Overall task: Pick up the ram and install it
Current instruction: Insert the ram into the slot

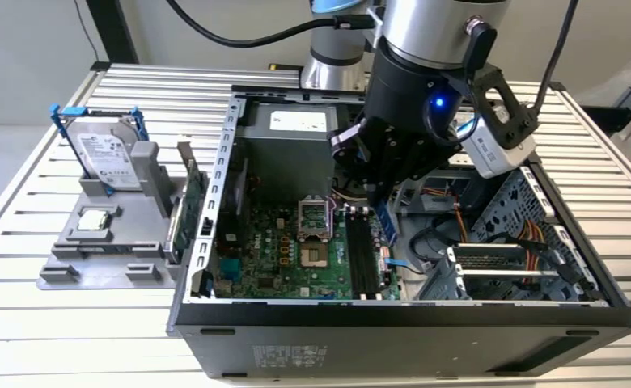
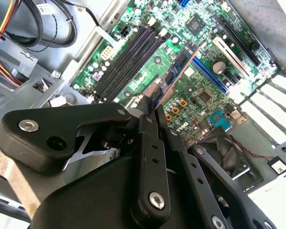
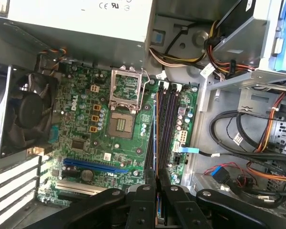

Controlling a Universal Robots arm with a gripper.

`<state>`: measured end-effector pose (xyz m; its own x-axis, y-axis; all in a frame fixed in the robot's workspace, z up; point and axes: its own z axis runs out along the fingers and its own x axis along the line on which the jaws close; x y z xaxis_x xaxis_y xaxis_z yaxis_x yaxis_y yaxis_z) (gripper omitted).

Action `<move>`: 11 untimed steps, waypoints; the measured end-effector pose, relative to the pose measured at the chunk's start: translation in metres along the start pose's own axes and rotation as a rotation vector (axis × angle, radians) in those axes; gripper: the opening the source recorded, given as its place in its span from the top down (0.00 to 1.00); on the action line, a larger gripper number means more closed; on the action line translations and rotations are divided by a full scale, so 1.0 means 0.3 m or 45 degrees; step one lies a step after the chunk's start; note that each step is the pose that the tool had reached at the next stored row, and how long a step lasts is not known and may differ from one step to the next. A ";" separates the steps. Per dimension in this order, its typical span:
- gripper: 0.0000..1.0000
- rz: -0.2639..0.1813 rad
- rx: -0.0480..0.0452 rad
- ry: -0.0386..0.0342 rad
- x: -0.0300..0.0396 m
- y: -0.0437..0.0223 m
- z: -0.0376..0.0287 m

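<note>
Inside the open computer case (image 1: 402, 319), one gripper (image 1: 375, 194) hangs over the green motherboard (image 1: 283, 250), its jaws clenched on one ram (image 1: 387, 230). The ram is a thin blue stick standing on edge. Its long axis runs near to far, parallel to the black slots (image 1: 364, 255) just below it. In the second wrist view the ram (image 2: 178, 71) is a narrow line stretching away from the fingers (image 2: 150, 157). In the first wrist view the ram (image 3: 155, 133) lies along the slot bank. Whether it touches a slot cannot be told, nor can the slots be counted surely. Outside the case, toward the exterior view's left, one silver hard drive (image 1: 108, 158) and one green card (image 1: 192, 212) stand upright in one gray holder (image 1: 99, 259) on the slatted table (image 1: 35, 339).
</note>
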<state>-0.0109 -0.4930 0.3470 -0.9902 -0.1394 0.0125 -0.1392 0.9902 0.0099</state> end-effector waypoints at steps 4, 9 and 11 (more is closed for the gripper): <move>1.00 0.000 0.001 0.0002 0.000 0.000 0.003; 1.00 0.000 0.003 0.0004 0.000 0.000 0.008; 1.00 0.000 0.004 0.0006 0.000 0.000 0.009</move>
<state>-0.0109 -0.4930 0.3443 -0.9902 -0.1393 0.0130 -0.1392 0.9902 0.0068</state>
